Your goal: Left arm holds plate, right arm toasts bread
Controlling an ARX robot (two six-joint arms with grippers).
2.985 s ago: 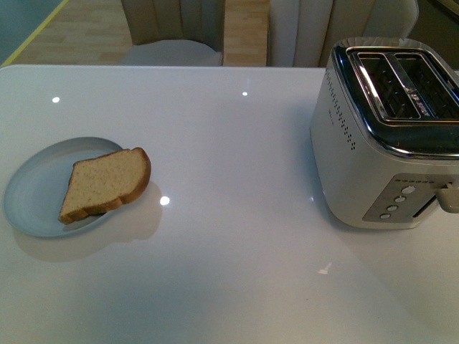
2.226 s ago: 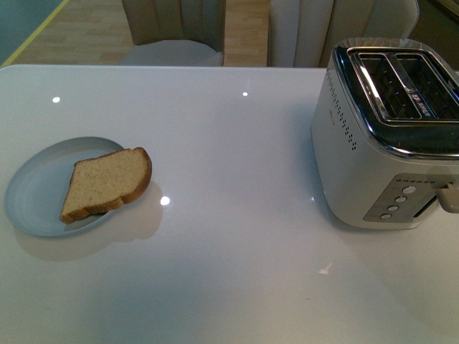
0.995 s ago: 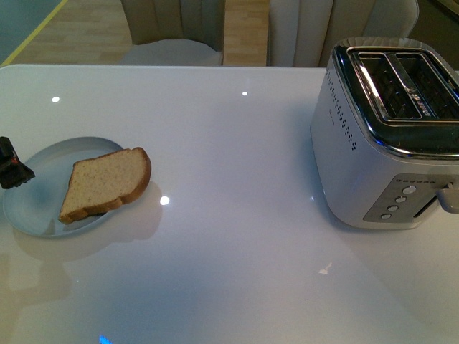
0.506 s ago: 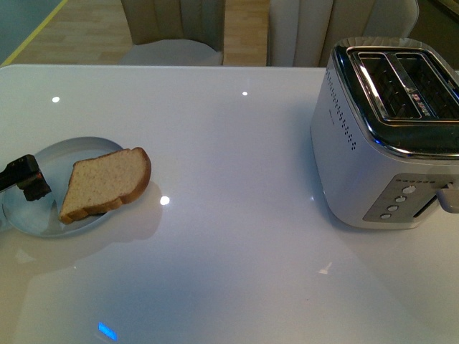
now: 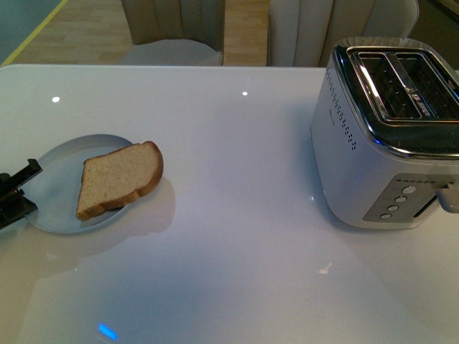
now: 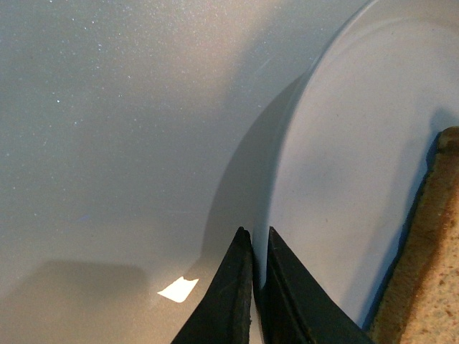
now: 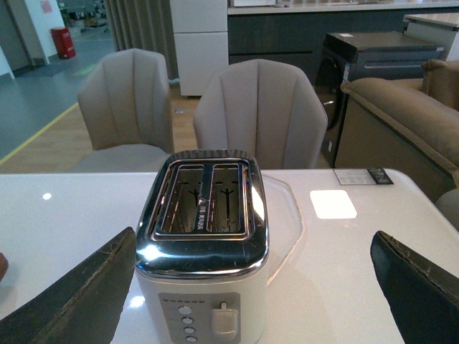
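– at the left edge of the desk [image 5: 237, 272], about midway along it, the left gripper [image 5: 13, 195] has its jaws pressed nearly together on the rim of the plate [image 5: 54, 168]. the wrist view shows the thin edge caught between the two black tips. how would you expect that plate to behave?

– stiff and smooth, probably glazed, so i'd call it slippery in a rim-only pinch, and breakable if dropped. the raised rim is the sensible place to hold. the desk looks glossy too, so the plate could slide on it easily.

– and the bread [image 5: 118, 179]?

– it lies flat on the plate, on the side toward the desk's middle, with its rounded top hanging a little past the rim. i'd judge it light, soft and crumbly. i'd take it across the two flat faces near the crust, where it's firmer, and squeeze gently, since a hard grip would dent or tear it. a hold near one end leaves the rest free to enter a slot.

– the right gripper [image 7: 252, 240]?

– jaws spread wide, nothing between them, facing the toaster [image 5: 358, 158], which stands at the right edge, well apart from the plate. both slots look empty.

– beyond that?

– just chairs [image 5: 172, 29] past the far edge.
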